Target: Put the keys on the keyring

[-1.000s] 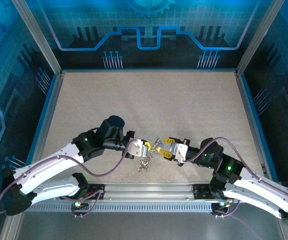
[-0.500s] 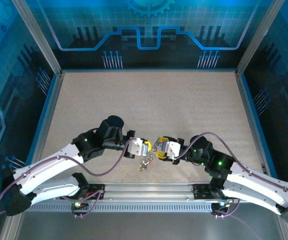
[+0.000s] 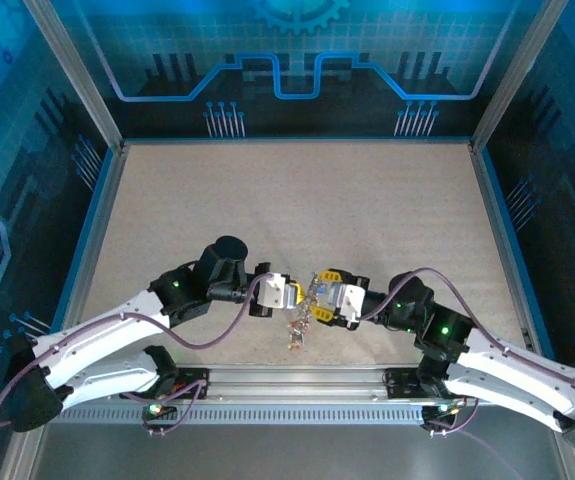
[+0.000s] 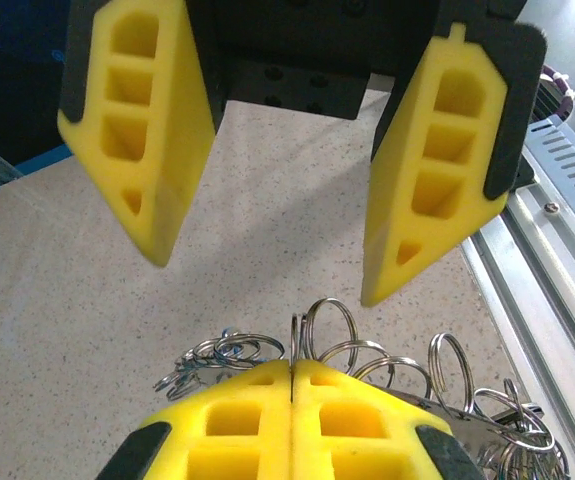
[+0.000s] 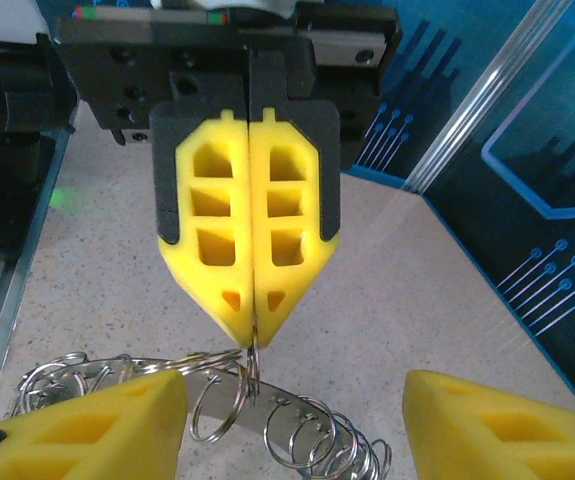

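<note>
My left gripper [image 3: 292, 295] is shut, pinching a small silver split ring [image 5: 254, 360] at its yellow tips [image 4: 292, 365]. That ring hangs on the keyring [image 5: 302, 412], a flat grey metal band threaded with several wire loops [image 4: 329, 328]. The bunch is held above the table between the two grippers [image 3: 307, 300]. Small pieces dangle from it [image 3: 295, 338]; I cannot make out the keys among them. My right gripper [image 5: 292, 385] faces the left one with its fingers [image 4: 422, 180] spread wide on either side of the band, touching nothing.
The speckled beige table [image 3: 297, 200] stretches behind the arms. A metal rail [image 3: 297, 385] runs along the near edge just below the hanging bunch. Blue walls and frame posts [image 3: 77, 90] enclose the sides and back.
The right gripper has opened its fingers and moved left up to the left gripper. The left gripper stayed shut and shifted slightly right with the bunch.
</note>
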`<action>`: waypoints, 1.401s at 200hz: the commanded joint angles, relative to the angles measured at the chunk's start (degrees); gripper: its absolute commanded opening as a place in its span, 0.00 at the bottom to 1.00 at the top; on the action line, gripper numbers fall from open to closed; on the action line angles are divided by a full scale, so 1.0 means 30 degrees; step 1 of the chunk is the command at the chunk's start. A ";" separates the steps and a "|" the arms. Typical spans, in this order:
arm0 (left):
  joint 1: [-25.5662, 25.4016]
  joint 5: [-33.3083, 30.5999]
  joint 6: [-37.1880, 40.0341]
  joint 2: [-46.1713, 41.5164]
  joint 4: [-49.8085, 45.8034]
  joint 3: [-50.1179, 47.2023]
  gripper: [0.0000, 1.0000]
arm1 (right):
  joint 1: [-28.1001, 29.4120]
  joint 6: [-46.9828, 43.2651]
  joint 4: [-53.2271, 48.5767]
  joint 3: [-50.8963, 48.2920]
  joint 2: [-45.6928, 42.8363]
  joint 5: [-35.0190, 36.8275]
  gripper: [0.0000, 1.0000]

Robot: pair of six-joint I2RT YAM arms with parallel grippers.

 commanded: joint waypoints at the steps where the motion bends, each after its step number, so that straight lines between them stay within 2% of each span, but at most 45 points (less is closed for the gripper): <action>1: -0.0127 0.0718 -0.0462 -0.0341 0.1345 -0.0067 0.00 | -0.0167 -0.0115 0.0007 -0.0508 -0.1090 0.0212 0.59; 32: -0.0121 0.0976 -0.0351 -0.0363 0.1399 -0.0125 0.00 | -0.0837 0.0290 0.0041 -0.0699 -0.1190 0.1096 0.53; 81: -0.0123 0.1108 -0.0363 -0.0347 0.1578 -0.0108 0.00 | -0.1043 0.0561 0.0756 -0.0401 0.0095 0.1181 0.55; 144: -0.0119 0.0881 -0.0534 -0.0232 0.1503 0.0006 0.00 | -0.1064 0.0798 0.0744 -0.0216 0.0402 -0.0900 0.56; 182: -0.0134 0.0885 -0.0769 -0.0029 0.1577 0.0098 0.00 | -0.0953 0.1423 0.1511 -0.0285 0.1150 -0.1166 0.55; 280: -0.0123 0.1014 -0.1168 0.0179 0.1816 -0.0022 0.00 | -0.0628 0.1493 0.1879 -0.0269 0.1462 -0.0296 0.29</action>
